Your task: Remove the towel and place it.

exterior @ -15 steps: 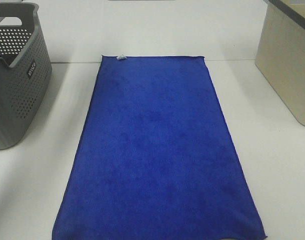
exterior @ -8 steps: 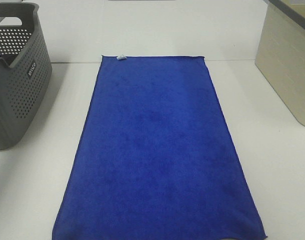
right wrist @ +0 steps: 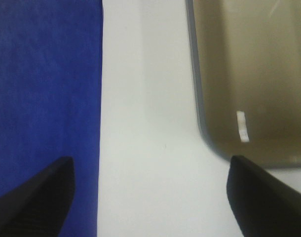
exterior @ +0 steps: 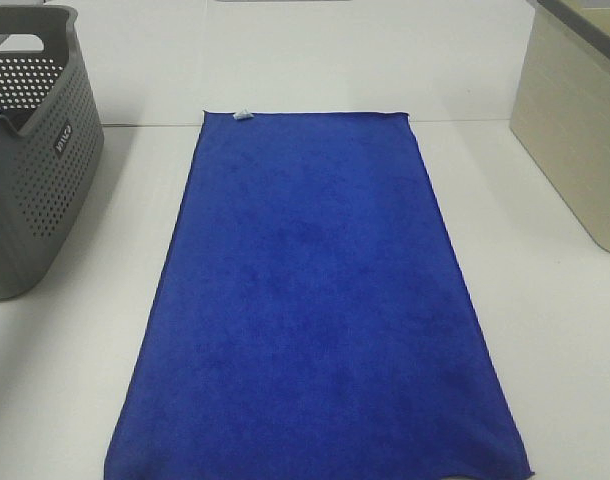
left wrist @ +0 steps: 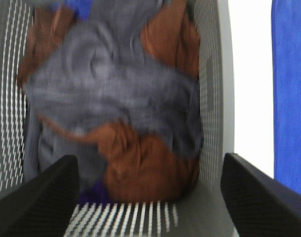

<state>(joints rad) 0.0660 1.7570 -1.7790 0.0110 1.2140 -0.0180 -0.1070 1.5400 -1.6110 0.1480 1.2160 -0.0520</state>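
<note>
The towel is a large royal-blue cloth lying flat and spread out lengthwise on the white table, with a small white tag at its far left corner. Neither gripper shows in the exterior view. My left gripper is open and empty above the inside of the grey perforated basket, with a strip of the towel to one side. My right gripper is open and empty above bare table between the towel's edge and a beige bin.
The grey basket stands at the left of the table and holds crumpled grey and brown cloths. The beige bin stands at the right. White table shows on both sides of the towel.
</note>
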